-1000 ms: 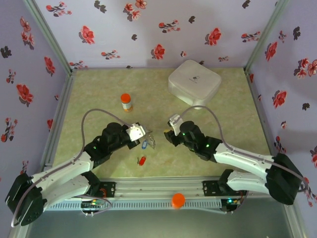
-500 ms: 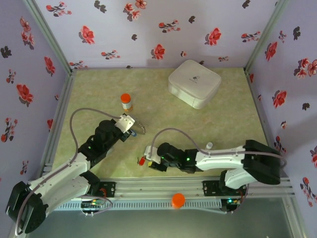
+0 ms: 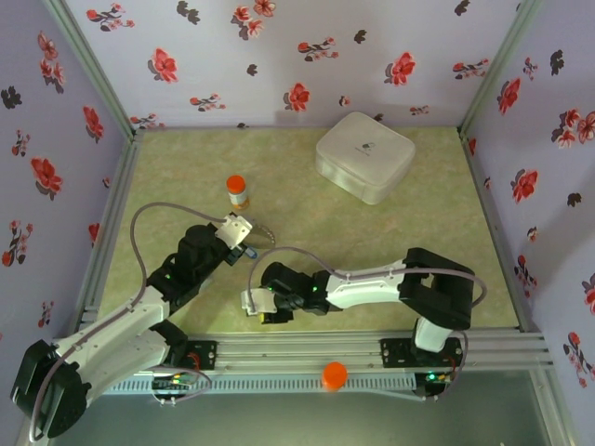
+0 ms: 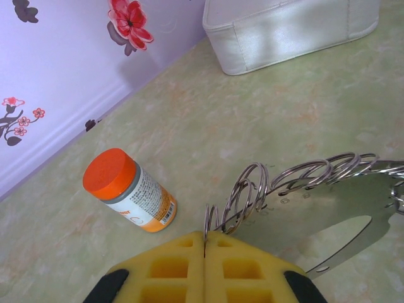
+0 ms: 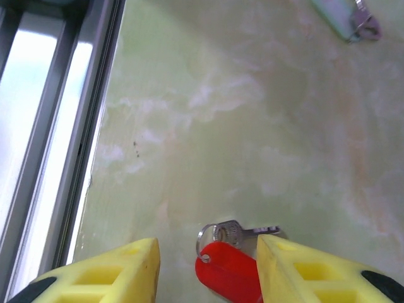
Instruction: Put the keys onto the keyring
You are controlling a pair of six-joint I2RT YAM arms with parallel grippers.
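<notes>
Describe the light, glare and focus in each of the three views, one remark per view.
Top external: soft, even light, with only a faint shadow beside the white case. Left wrist: the keyring glints, and the orange-capped bottle is sharp. Right wrist: the metal rail glares white, while the red-tagged key is crisp.

lots of open green marbled tabletop point(image 3: 437, 242) through the middle and right side. back right is taken by the white rounded plastic case point(image 3: 364, 156), and a small orange-capped bottle point(image 3: 237, 191) stands back left, with a wide lane between them. the right arm point(image 3: 372, 283) lies across the front strip, so that's blocked. the right gripper point(image 5: 207, 252) sits fingers apart around a red-tagged key point(image 5: 228, 270), with the silver metal rail point(image 5: 57, 126) close beside it. the coiled wire keyring point(image 4: 249, 199) pokes out of the left gripper point(image 4: 204, 246), pads pinched on it, probably clear of the bottle.
</notes>
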